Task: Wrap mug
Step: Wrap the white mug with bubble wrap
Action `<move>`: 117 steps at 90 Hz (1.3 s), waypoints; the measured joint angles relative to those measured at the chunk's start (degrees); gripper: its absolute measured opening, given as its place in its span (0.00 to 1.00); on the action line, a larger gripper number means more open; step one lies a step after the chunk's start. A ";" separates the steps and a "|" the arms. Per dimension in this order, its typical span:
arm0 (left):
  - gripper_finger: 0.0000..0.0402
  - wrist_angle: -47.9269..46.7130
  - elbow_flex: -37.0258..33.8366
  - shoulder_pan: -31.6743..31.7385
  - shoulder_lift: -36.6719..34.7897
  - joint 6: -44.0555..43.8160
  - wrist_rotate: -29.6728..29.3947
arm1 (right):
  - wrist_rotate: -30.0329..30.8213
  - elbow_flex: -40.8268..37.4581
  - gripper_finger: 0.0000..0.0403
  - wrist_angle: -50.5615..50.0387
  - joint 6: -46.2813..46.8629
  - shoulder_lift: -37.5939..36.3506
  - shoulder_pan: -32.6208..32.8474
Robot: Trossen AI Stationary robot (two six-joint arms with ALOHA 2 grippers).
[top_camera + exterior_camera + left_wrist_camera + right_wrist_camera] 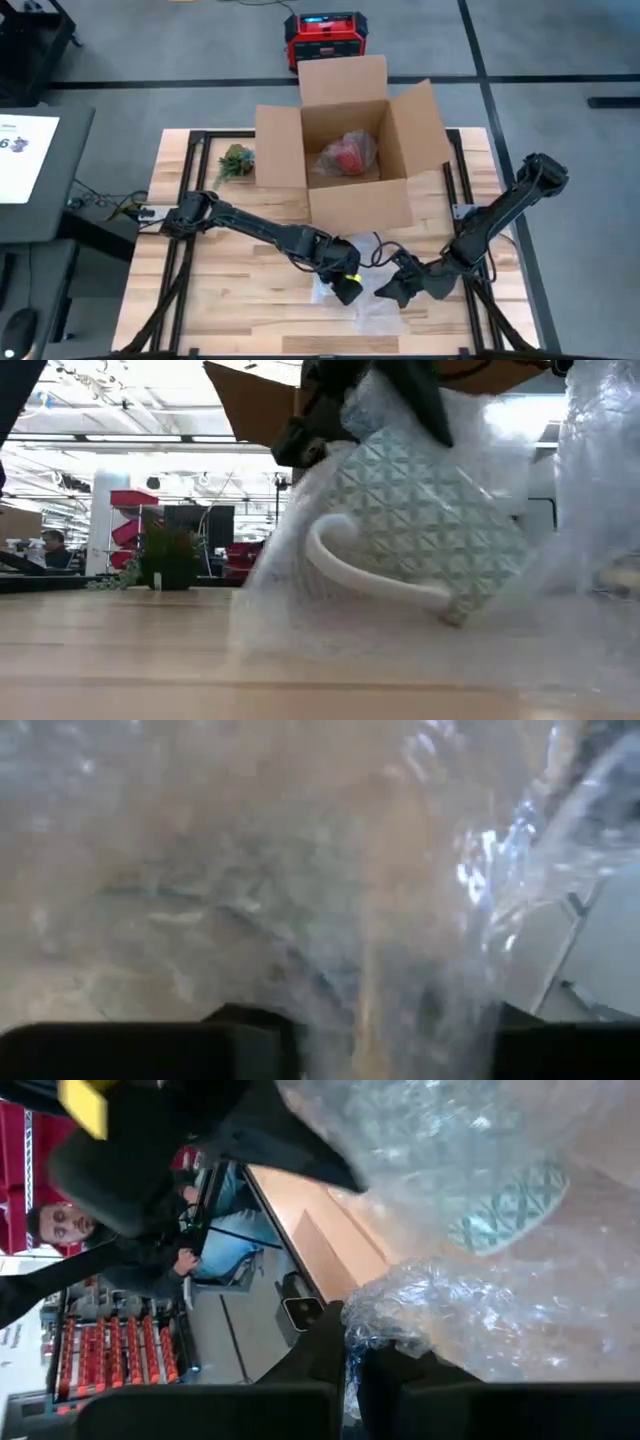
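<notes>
A pale green mug [430, 520] with a diamond pattern and a white handle [350, 565] sits tilted on the table, inside clear bubble wrap [300, 590]. Its lower corner [455, 615] rests on the wrap. The patterned wall also shows through the wrap [505, 1205] in the right wrist view. My left gripper [347, 285] is at the mug's raised end, closed on it through the wrap. Just to its right, my right gripper [392, 293] is shut on a bunch of the wrap [400, 1310]. My left gripper comes down from above onto the raised end of the wrapped mug, one dark finger [420, 395] on either side. Bubble wrap [400, 970] fills the space between the fingers, so the exact place of contact is hidden. The mug stays tilted, its low corner down. My right gripper pinches a crumpled bunch of the bubble wrap's edge [352, 1342] between its two fingers, low over the table and coming from the right. Several layers are gathered there. The rest of the wrap spreads toward the mug and the left gripper.
An open cardboard box [350, 150] holding a wrapped red thing [347, 155] stands at the far middle of the table. A small plant [235, 162] sits left of it. A red device [325, 38] is on the floor beyond. A seated person [60, 1220] is past the table.
</notes>
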 joint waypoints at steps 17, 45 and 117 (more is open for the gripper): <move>0.39 3.02 0.03 0.04 -0.05 -0.04 0.80 | 0.00 0.00 0.00 -0.34 0.02 0.00 0.07; 0.04 -3.08 1.38 -0.13 -0.07 2.37 -1.49 | 0.01 0.00 0.00 -1.32 0.13 0.00 0.07; 0.14 -13.99 4.81 -0.55 -0.18 4.67 -4.21 | -2.83 -0.02 0.00 18.47 1.13 16.93 -2.61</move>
